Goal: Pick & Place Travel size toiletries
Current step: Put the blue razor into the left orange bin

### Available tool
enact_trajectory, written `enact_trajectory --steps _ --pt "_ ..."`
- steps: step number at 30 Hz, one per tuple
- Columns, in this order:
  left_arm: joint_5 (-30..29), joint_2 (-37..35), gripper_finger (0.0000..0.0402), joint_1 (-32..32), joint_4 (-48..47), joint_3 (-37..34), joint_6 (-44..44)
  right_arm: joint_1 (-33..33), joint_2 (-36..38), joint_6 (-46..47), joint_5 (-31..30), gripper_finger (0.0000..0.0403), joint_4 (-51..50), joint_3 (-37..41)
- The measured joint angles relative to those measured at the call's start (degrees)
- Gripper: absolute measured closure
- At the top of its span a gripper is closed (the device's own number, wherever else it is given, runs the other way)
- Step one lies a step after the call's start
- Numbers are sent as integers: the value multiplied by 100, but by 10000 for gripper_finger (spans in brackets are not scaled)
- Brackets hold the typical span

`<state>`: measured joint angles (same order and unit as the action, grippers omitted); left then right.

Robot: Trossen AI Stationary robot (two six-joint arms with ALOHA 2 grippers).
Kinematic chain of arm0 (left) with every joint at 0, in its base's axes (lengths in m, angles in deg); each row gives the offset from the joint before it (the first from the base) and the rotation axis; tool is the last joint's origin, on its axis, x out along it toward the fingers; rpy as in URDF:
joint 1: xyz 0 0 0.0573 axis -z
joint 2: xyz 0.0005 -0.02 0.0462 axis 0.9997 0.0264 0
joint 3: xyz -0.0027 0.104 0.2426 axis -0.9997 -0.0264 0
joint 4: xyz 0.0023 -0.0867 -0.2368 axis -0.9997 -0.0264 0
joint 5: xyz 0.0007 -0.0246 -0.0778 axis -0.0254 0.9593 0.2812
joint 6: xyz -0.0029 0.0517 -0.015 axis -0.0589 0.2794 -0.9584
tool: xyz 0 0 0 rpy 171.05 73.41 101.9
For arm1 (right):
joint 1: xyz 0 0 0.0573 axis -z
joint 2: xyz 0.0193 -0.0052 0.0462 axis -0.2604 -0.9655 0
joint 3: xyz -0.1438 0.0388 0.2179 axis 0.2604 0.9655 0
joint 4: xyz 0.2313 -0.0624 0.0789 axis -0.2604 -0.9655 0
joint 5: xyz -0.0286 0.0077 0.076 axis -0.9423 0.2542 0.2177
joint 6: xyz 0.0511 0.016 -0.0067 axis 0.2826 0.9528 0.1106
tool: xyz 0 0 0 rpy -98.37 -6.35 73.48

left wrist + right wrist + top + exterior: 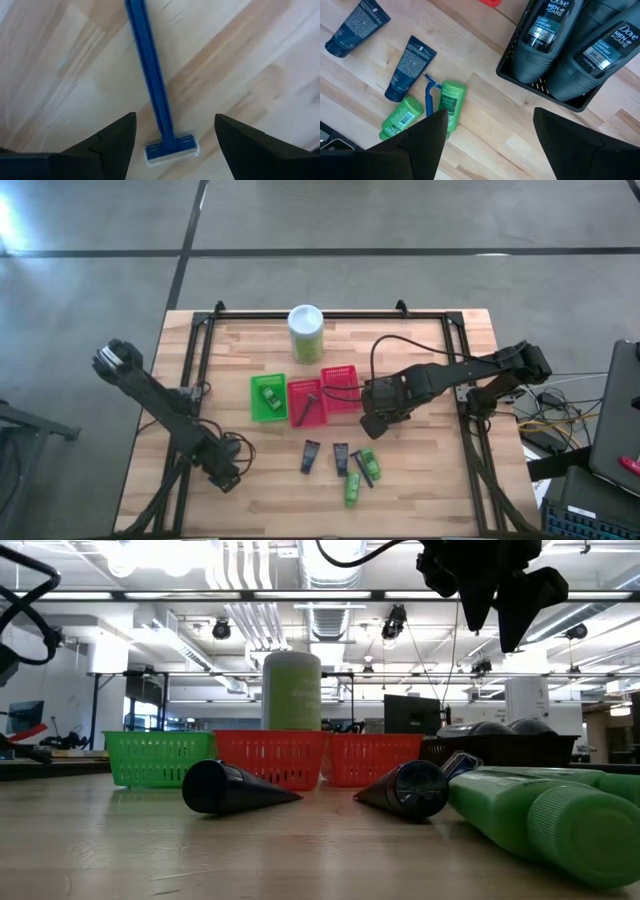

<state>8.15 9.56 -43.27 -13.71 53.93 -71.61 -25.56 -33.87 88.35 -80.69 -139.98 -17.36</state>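
Pale plank-wood worktop is seen centre frame in the high view, w/ a tall cylindrical pale-green canister at upper centre. Below it sit ribbed plastic baskets: green, red, red; a black mesh basket w/ dark oval bottles is shown upper right in the right wrist view. Right gripper hangs over it, fingers wide, nothing held. Left gripper, lower left, fingers wide, straddles a slim blue razor lying flat. Lower centre: flat black tubes, glossy green mini tubes.
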Motion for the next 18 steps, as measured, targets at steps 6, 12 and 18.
enact_trajectory --steps 6,12,18 --pt "6 223 128 42 41 71 -17 -4 0 3 2 95 2 0" --pt "-5 386 129 86 45 66 45 -4 0 21 5 84 5 0" --pt "-104 441 145 84 32 69 50 -4 0 96 15 75 10 0"
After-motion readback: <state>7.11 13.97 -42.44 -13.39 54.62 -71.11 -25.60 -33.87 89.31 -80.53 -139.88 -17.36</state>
